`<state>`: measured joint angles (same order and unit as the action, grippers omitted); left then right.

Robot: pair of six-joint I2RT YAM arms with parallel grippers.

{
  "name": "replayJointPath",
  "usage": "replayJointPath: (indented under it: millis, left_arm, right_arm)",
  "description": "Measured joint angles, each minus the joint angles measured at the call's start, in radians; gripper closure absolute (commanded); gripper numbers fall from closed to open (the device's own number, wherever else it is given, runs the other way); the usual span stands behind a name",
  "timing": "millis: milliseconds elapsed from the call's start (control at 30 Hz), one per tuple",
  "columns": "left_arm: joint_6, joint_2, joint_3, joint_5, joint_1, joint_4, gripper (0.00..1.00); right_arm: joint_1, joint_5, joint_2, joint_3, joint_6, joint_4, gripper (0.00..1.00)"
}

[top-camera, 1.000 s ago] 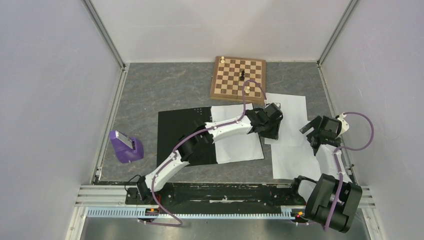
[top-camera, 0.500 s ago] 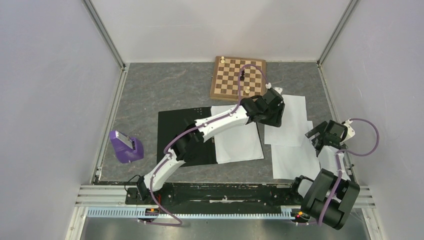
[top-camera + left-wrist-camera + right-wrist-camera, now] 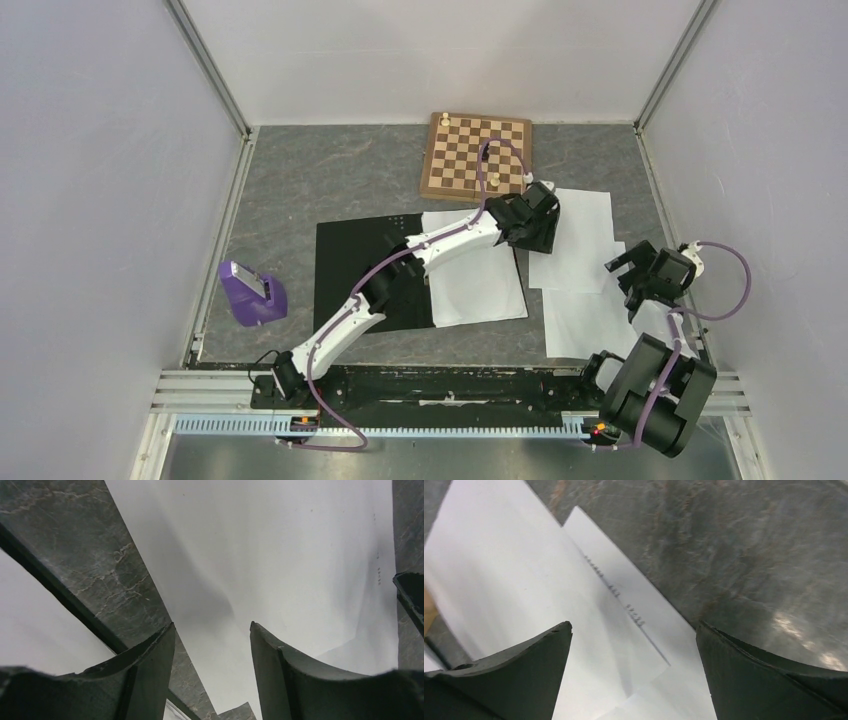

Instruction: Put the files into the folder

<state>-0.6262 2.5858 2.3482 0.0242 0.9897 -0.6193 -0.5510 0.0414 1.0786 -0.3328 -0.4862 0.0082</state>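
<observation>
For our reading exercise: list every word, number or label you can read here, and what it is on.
No text is legible.
Right wrist view, lower sheet: a line of small black print, blurred.
Left wrist view, large sheet: tiny marks near its edge, too small.

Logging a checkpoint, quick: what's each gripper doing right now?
Left gripper: open, holding nothing.
Right gripper: open, holding nothing.

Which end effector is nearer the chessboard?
Left. The left end effector hangs just off the chessboard's near-right corner; the right end effector is farther away, over sheets near the right edge.
</observation>
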Motion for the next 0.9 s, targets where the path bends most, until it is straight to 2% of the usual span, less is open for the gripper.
replayJointPath:
  millis: [233, 567, 700, 900]
  left_arm:
    - [-0.006, 0.033, 0.029, -0.061, 0.005, -0.016, 0.38]
    - [-0.006, 0.055, 0.061, -0.137, 0.003, -0.017, 0.44]
    - [-0.006, 0.056, 0.062, -0.162, 0.002, -0.017, 0.48]
    - [-0.006, 0.06, 0.062, -0.193, -0.004, -0.016, 0.49]
  right_arm:
    - [0.061, 0.111, 0.054, -0.002, -0.024, 0.089, 0.02]
    - [0.102, 0.217, 0.117, -0.051, -0.029, 0.074, 0.03]
    - [0.109, 0.249, 0.129, -0.063, -0.024, 0.06, 0.11]
    - [0.124, 0.274, 0.131, -0.076, -0.006, 0.005, 0.28]
